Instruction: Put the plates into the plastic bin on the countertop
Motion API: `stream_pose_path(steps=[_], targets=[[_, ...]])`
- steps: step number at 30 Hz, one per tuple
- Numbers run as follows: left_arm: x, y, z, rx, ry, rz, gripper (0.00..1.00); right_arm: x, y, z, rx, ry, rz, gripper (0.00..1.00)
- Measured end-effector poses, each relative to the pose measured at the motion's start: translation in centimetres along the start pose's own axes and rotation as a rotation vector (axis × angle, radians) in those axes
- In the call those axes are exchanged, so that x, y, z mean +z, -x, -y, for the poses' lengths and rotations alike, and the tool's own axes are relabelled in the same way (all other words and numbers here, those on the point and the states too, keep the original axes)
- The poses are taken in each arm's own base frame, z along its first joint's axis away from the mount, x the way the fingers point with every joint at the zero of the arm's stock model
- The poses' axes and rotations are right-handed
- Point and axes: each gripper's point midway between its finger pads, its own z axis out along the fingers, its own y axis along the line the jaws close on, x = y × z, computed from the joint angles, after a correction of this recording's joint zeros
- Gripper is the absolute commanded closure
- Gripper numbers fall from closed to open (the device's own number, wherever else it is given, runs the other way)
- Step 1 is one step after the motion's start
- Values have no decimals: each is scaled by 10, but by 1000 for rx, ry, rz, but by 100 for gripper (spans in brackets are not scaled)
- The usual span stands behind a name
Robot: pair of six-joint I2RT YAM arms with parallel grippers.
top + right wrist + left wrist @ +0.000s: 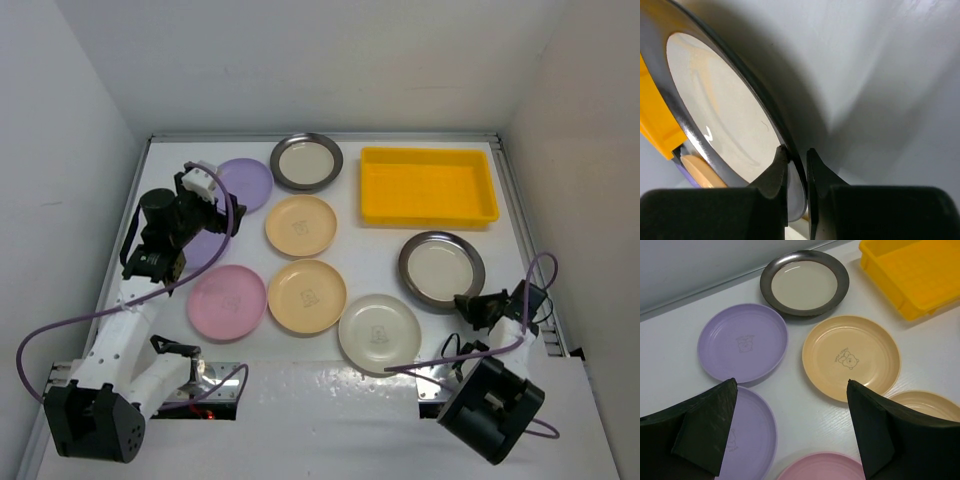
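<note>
The right jaws are pinched together on the rim of a dark metallic-rimmed round plate with a cream centre (725,110), one black fingertip (774,172) over the rim's inner side and the other under its outer side. From above, this plate (442,270) sits close to the right edge of the glossy white worktop (370,390), and the jaws hold it at its near right side. Whether the rim is raised off the surface cannot be told.

The bright yellow shallow rectangular plastic bin (428,186) stands just beyond this plate, in the far right corner of the worktop. A cream round plate (379,332) lies towards the near edge, left of the held plate.

The left jaws are spread wide with nothing between them, hovering over the far left part of the worktop. Below them lie a lilac round plate (742,342) and a second lilac plate (752,430), which the left finger (705,430) partly hides. A second dark metallic-rimmed plate (804,282) rests by the far edge, beside the bin. Two yellow-orange plates lie down the middle, the farther yellow-orange plate (851,357) carrying a small bear print and the nearer yellow-orange plate (307,296) beside a pink round plate (227,302) on its left. All eight plates in view lie outside the bin.
</note>
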Motion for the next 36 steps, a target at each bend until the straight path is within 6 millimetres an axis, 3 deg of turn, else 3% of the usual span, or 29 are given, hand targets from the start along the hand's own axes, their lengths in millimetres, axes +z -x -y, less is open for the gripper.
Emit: stream_pose_path(steps=[6,9,14,19,24,28,31,34,36], targets=[[-1,4,4,8,-4,13,9,-17,10,1,10,-29,102,100],[-1,7,7,14,-9,21,9,-39,23,-8,52,-63,182,100],[1,9,11,25,-10,26,9,-82,56,-44,74,-7,365,100],[0,12,8,41,9,39,9,-113,68,-48,86,-62,452,100],[1,10,5,50,25,44,9,-138,75,-69,65,-42,478,100],[2,6,5,49,28,41,9,-159,86,-107,23,51,497,100],[3,2,5,48,27,38,9,-161,93,-143,-16,137,464,100],[5,-2,5,45,26,27,9,-141,89,-183,-124,171,389,100],[7,-6,4,42,26,15,9,-116,70,-216,-264,185,324,100]])
